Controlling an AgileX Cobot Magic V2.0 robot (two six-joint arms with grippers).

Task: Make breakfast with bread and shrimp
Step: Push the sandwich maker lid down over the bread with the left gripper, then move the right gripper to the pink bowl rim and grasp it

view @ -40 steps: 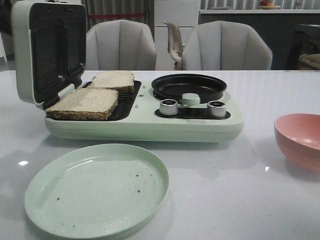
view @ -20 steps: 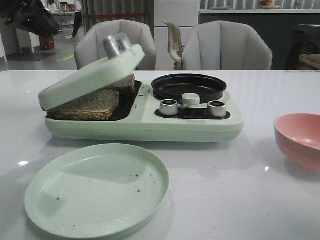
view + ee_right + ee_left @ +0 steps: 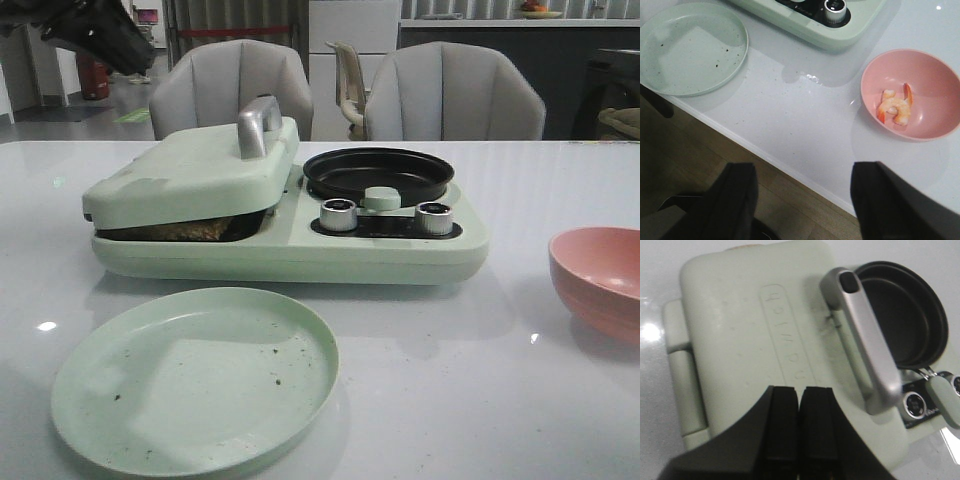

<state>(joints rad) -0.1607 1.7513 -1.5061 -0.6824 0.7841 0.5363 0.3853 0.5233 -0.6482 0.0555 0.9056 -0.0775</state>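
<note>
Pale-green hinged sandwich-press lid (image 3: 190, 168) resting on brown-crusted bread (image 3: 190, 230), not fully seated; left gripper (image 3: 799, 405) pressed together, right gripper (image 3: 802, 197) spread apart; risk: uneven toasting.

The lid (image 3: 755, 330) of the green sandwich maker has raised letters pressed into its top, just above the left pincer (image 3: 799, 410). They run in one line, but they are too faint and blurry to read. No other words or numbers show anywhere.
</note>
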